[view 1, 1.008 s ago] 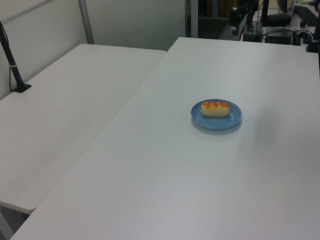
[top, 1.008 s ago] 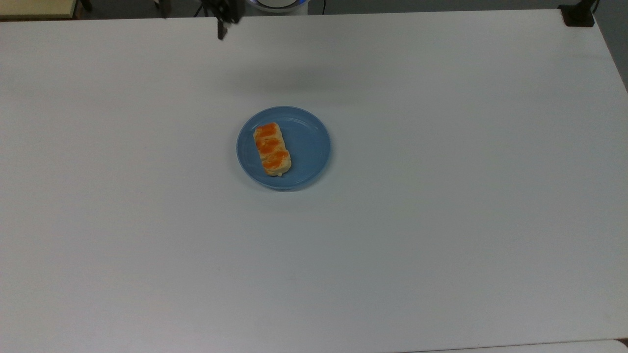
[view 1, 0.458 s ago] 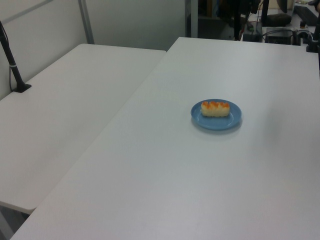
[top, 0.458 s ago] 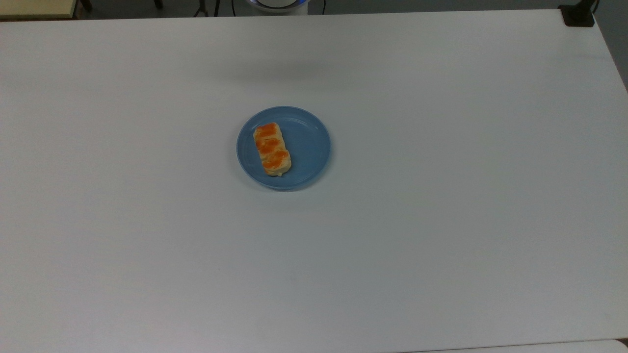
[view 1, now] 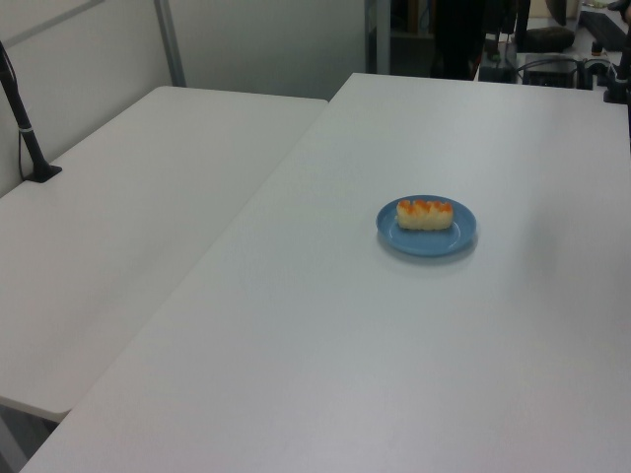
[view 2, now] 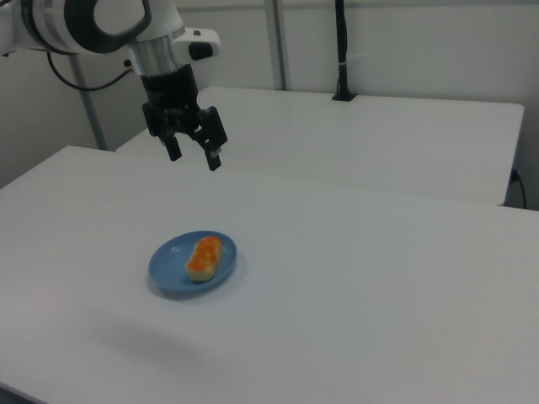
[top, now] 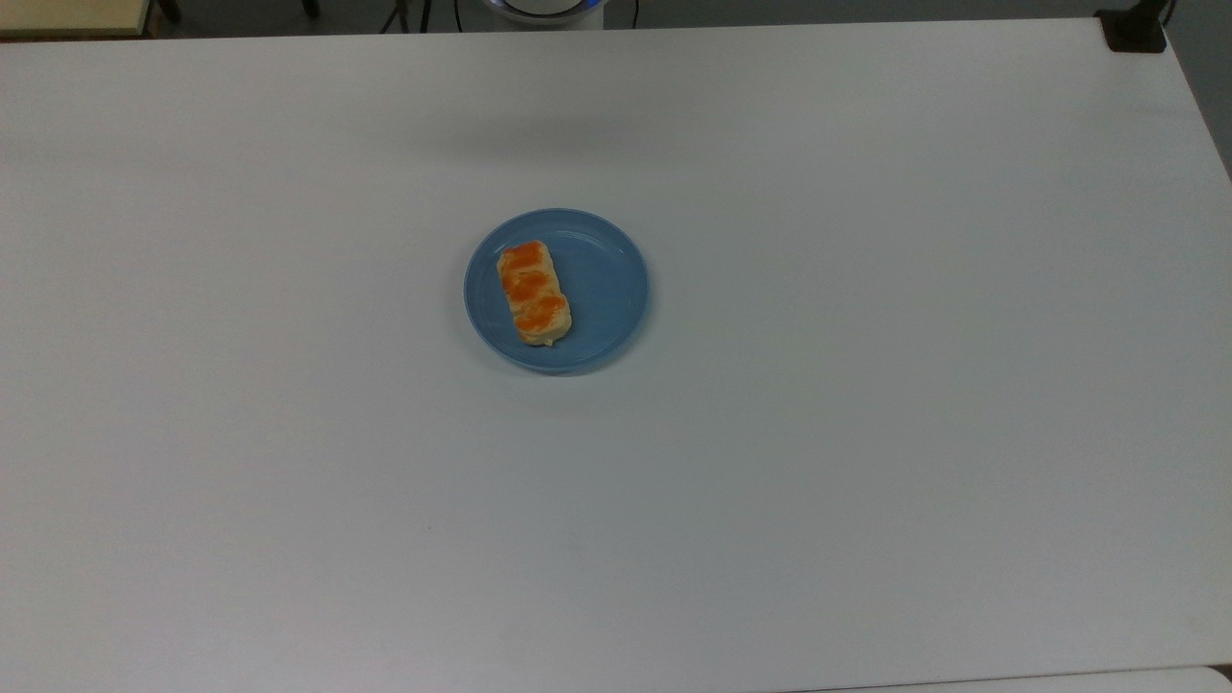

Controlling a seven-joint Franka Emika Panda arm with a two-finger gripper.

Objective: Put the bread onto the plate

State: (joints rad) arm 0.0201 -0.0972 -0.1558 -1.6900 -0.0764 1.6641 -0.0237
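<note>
The bread [top: 534,293], pale yellow with orange glazed patches, lies on the left half of the round blue plate [top: 606,289] in the top view. The left view has the bread [view 1: 425,213] resting on the plate [view 1: 434,242] at mid-table. In the right view the bread [view 2: 204,256] sits on the plate [view 2: 168,266], and my gripper [view 2: 194,154] hangs open and empty well above the table, up and slightly left of the plate.
The white table [top: 866,385] stretches wide around the plate. A second white table [view 1: 128,197] adjoins it on the left view's left, with a black post [view 1: 25,123] clamped at its edge. A black clamp [top: 1134,34] sits at the top view's far right corner.
In the top view the gripper's fingers at the top edge have moved out of frame since one second ago. The bread and plate have not moved.
</note>
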